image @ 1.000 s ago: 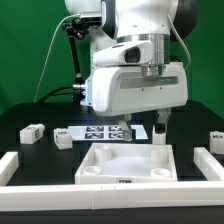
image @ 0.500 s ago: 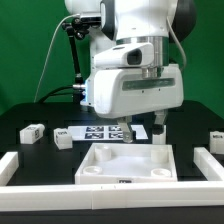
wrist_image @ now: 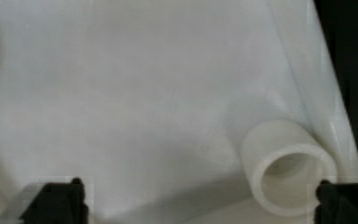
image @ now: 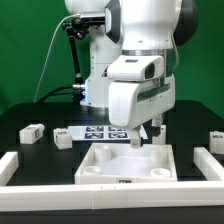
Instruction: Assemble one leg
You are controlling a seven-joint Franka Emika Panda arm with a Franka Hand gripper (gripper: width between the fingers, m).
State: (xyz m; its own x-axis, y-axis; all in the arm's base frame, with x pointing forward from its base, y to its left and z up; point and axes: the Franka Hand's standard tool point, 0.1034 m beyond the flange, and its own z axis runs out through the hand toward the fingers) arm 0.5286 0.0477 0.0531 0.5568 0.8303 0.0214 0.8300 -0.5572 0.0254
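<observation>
Exterior view. The arm's white wrist housing fills the upper middle. The pincer (image: 147, 136) hangs over the far rim of the square tray-like part (image: 125, 176), towards the exterior view's right. From here its fingertips show below the housing, and the gap between them can be seen. The tray-like part sits on the black worktop (image: 40, 152) at the middle of the edge nearest the camera. Just behind it lies the marker board (image: 100, 131), flat.

The leg (image: 63, 139) stands on the worktop beside the marker board, on the exterior view's left. It is apart from the tray-like part and well clear of the pincer. A second leg (image: 32, 131) sits further towards the worktop's edge on that side. A small white block (image: 217, 138) lies at the opposite edge, cut off by the frame.

Wrist view. None of the legs or the marker board appear, only the white inner face of the tray-like part (wrist_image: 140, 100), close up. A round raised socket (wrist_image: 295, 168) shows near one side. The pincer (wrist_image: 197, 198) is spread wide, with one black fingertip (wrist_image: 60, 197) at each side. Only the tray surface shows between them and nothing is gripped. Whether the tips touch the tray cannot be told.
</observation>
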